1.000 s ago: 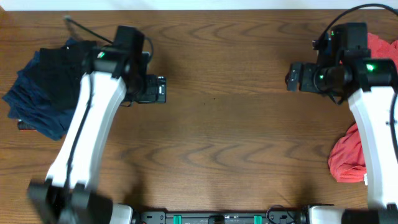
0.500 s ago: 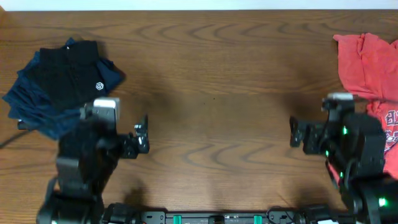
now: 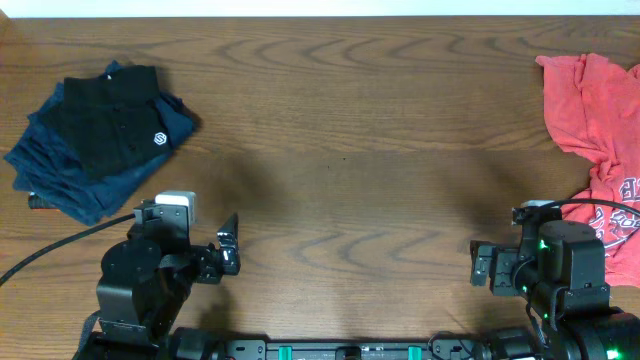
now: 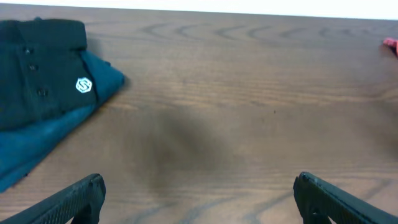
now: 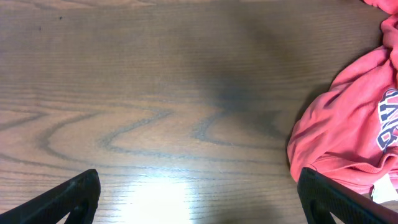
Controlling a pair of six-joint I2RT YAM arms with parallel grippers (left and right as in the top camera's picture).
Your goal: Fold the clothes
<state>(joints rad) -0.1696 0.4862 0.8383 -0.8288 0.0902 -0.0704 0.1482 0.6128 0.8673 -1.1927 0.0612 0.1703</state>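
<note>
A folded black collared shirt [image 3: 112, 122] with a small white round logo lies on a stack of navy-blue garments [image 3: 60, 180] at the table's left; both show in the left wrist view, the shirt [image 4: 37, 74] upper left. A coral-red printed T-shirt [image 3: 595, 120] lies crumpled at the right edge and shows in the right wrist view [image 5: 348, 130]. My left gripper [image 3: 230, 257] is open and empty near the front edge, right of the stack; it also shows in the left wrist view [image 4: 199, 196]. My right gripper [image 3: 481, 266] is open and empty, left of the red T-shirt; it also shows in the right wrist view [image 5: 199, 199].
The wooden table [image 3: 340, 150] spans the whole view. A black cable [image 3: 50, 255] runs from the left arm across the front left. The arm bases sit at the front edge.
Both arms have pulled back from the back of the table to the front edge. The folded black shirt is now uncovered; the red T-shirt is still partly hidden by the right arm.
</note>
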